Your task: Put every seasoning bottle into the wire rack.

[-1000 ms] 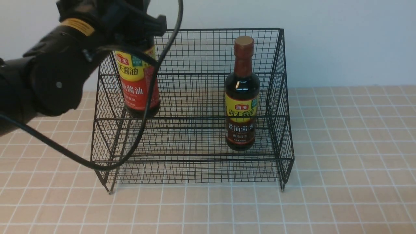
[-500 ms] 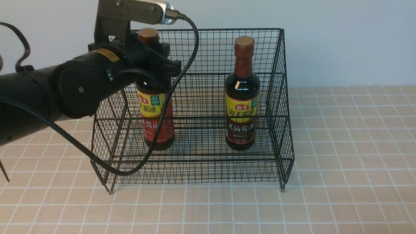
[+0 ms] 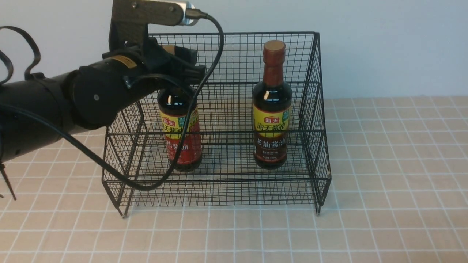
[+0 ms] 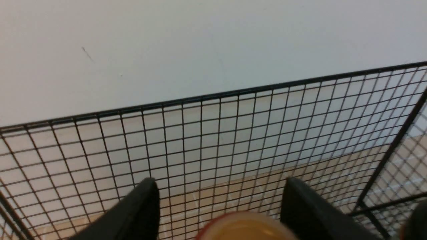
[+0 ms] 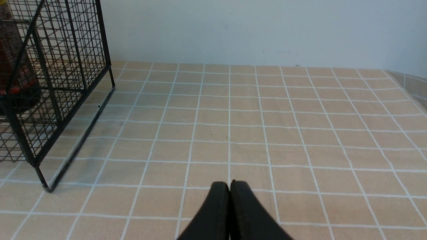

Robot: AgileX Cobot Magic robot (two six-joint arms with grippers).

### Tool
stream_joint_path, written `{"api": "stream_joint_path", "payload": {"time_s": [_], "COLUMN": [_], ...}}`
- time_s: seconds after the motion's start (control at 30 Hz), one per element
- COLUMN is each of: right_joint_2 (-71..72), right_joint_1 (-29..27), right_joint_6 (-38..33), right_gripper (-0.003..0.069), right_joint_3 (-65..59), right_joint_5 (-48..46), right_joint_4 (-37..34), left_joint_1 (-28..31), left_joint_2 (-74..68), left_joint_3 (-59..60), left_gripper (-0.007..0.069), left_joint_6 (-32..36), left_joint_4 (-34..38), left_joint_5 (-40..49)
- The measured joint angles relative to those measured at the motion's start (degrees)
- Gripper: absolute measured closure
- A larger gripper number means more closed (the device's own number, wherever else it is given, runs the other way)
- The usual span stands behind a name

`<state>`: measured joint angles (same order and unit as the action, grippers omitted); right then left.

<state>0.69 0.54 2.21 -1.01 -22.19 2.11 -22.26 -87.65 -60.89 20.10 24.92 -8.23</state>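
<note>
Front view: two seasoning bottles in one wire rack; left end effector apparently released, right end effector clenched.

Tan tiled tabletop carries the wire rack (on short feet).

We see the red-label bottle now down on the wire rack's lower tier, no longer hanging up near its top left corner. The left gripper now sits spread apart around the cap instead of clamping it.
</note>
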Motion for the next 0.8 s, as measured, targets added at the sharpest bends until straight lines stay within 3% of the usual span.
{"api": "stream_joint_path", "payload": {"time_s": [0.1, 0.23, 0.3, 0.37, 0.43, 0.57, 0.8], "right_joint_2": [0.00, 0.00, 0.00, 0.00, 0.00, 0.00, 0.00], "right_joint_1": [0.00, 0.00, 0.00, 0.00, 0.00, 0.00, 0.00], "right_joint_6": [0.00, 0.00, 0.00, 0.00, 0.00, 0.00, 0.00], "right_gripper": [0.0672, 0.0672, 0.0672, 0.0672, 0.0672, 0.0672, 0.0672], "right_joint_3": [0.00, 0.00, 0.00, 0.00, 0.00, 0.00, 0.00], "right_joint_5": [0.00, 0.00, 0.00, 0.00, 0.00, 0.00, 0.00], "right_joint_4": [0.00, 0.00, 0.00, -0.05, 0.01, 0.01, 0.01], "left_joint_1": [0.39, 1.35, 1.76, 2.04, 2.04, 2.04, 2.04], "left_joint_2": [3.76, 9.49, 12.87, 18.47, 22.31, 28.04, 40.81], "left_joint_3": [0.00, -0.05, -0.05, -0.05, -0.05, 0.59, 10.68], "left_gripper": [0.0186, 0.0271, 0.0350, 0.0501, 0.0585, 0.0627, 0.0631], "left_joint_6": [0.51, 1.08, 1.20, 1.33, 0.97, -2.70, -8.67], "left_joint_4": [0.00, -0.11, -0.17, -0.43, -0.56, -0.56, -0.56], "left_joint_5": [4.46, 11.71, 16.64, 25.91, 32.07, 39.73, 41.86]}}
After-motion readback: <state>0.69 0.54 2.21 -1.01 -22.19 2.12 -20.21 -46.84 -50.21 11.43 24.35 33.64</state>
